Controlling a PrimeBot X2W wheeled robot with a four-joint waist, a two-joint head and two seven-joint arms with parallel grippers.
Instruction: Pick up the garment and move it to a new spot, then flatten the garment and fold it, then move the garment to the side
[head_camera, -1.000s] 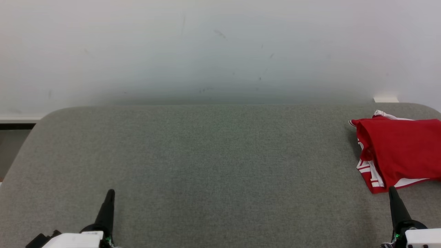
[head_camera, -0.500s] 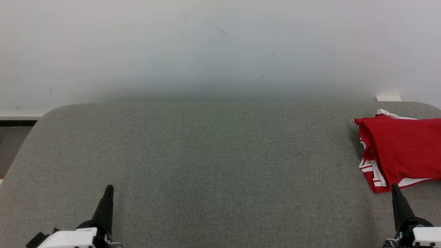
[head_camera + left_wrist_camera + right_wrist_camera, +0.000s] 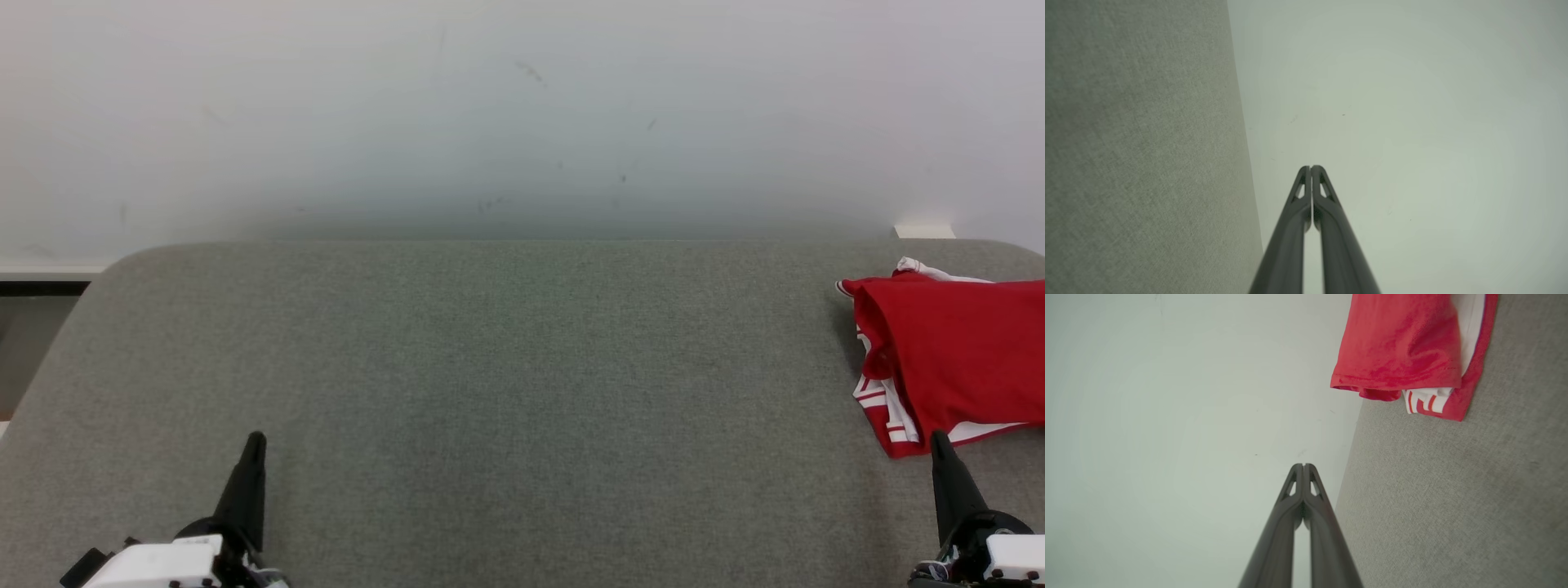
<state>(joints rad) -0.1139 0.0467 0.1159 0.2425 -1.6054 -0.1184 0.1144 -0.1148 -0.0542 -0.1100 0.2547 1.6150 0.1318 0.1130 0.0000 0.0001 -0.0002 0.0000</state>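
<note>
Head view: the red garment (image 3: 959,359) was located at the table's (image 3: 522,367) right edge, just ahead of the right hand (image 3: 940,439), the nearer one. It and the left hand (image 3: 255,441) were closed and empty.

Red garment (image 3: 955,359) cut off at head view's right edge, its right part unseen; specks (image 3: 531,73) on wall (image 3: 245,122) too small to identify.
</note>
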